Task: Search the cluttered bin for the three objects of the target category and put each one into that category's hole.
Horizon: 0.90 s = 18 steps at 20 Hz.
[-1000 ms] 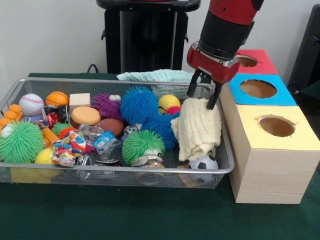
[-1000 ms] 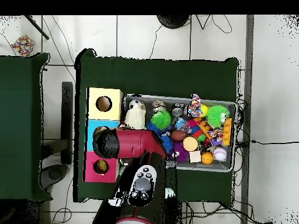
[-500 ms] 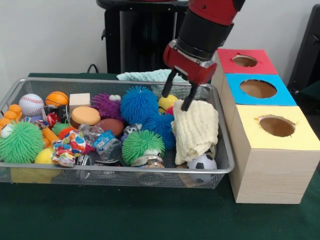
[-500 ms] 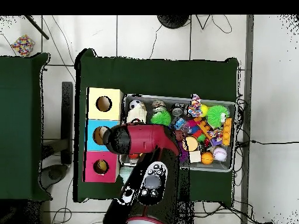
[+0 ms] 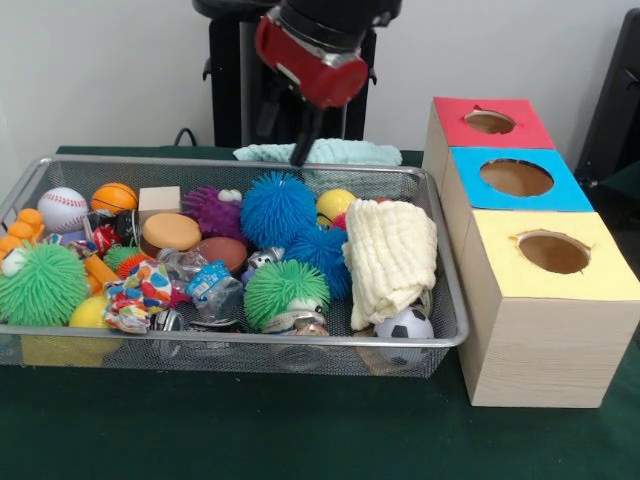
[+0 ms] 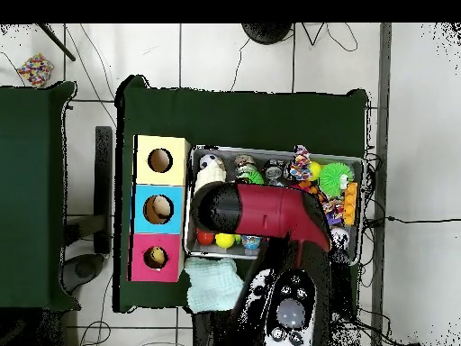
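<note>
The gripper (image 5: 283, 128) hangs above the bin's (image 5: 452, 340) far rim, its 2 fingers (image 5: 300, 148) apart and empty. A cream folded cloth (image 5: 392, 255) lies inside the bin at the end beside the boxes, near the yellow-topped hole (image 5: 553, 252). A mint cloth (image 5: 330, 152) lies on the green surface (image 5: 300, 430) behind the bin.

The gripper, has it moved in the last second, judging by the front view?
Yes. The gripper has risen and swung left, off the cream cloth beside the yellow-topped box, to above the bin's far rim.
</note>
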Available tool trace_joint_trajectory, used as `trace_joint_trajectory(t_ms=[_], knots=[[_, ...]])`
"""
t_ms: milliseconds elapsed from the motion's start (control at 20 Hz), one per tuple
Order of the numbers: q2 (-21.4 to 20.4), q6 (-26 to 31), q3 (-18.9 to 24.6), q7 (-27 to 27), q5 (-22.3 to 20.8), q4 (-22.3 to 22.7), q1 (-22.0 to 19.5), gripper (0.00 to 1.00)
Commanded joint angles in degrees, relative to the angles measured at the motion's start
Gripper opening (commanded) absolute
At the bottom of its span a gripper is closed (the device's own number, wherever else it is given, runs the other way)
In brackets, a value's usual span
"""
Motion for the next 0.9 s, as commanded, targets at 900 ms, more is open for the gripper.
trace_joint_trajectory(t_ms=[900], knots=[[10.97,-9.58,16.36,-11.87,-15.35,-6.26,-16.26,1.00]])
